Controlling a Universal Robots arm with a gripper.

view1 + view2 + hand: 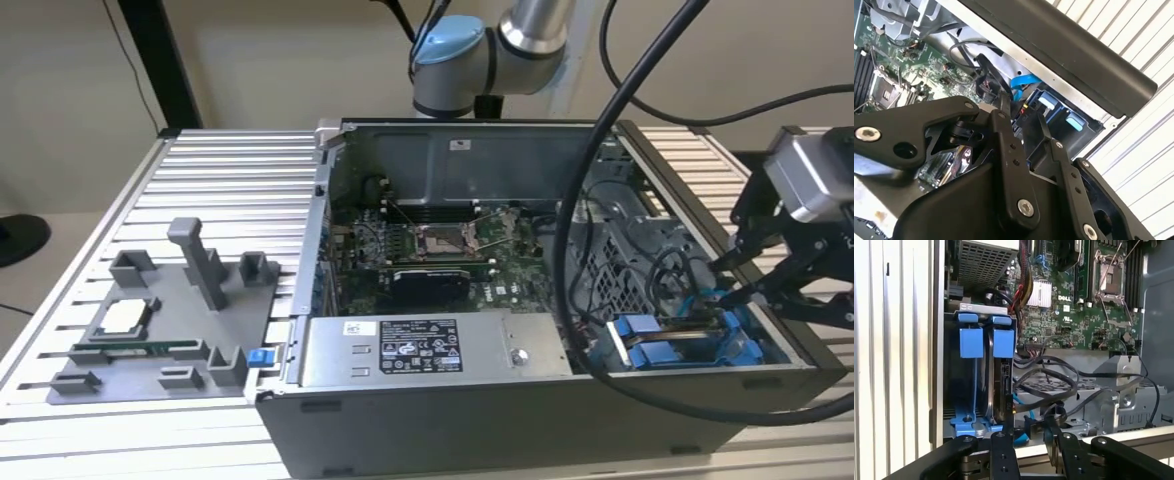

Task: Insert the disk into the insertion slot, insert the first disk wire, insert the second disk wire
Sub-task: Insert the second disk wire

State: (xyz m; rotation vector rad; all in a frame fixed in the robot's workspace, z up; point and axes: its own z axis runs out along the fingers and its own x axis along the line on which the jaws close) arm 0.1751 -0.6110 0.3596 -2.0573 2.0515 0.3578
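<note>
Pincer (pixel 1029 429) low at the insertion slot (pixel 954 390), just beside one blue cable (pixel 1019 434); released. Disk (pixel 1003 385) upright inside that slot, at the computer case's (pixel 534 420) corner on the exterior view's right. Two blue tabs (pixel 971 342) above it. One white label on the grey power-supply box (pixel 400 352).

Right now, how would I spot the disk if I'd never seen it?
Find the open computer case on the ribbed table. In its corner at the exterior view's right, by the black claw, the disk stands on edge in its slot. It wears bright blue tabs.
</note>
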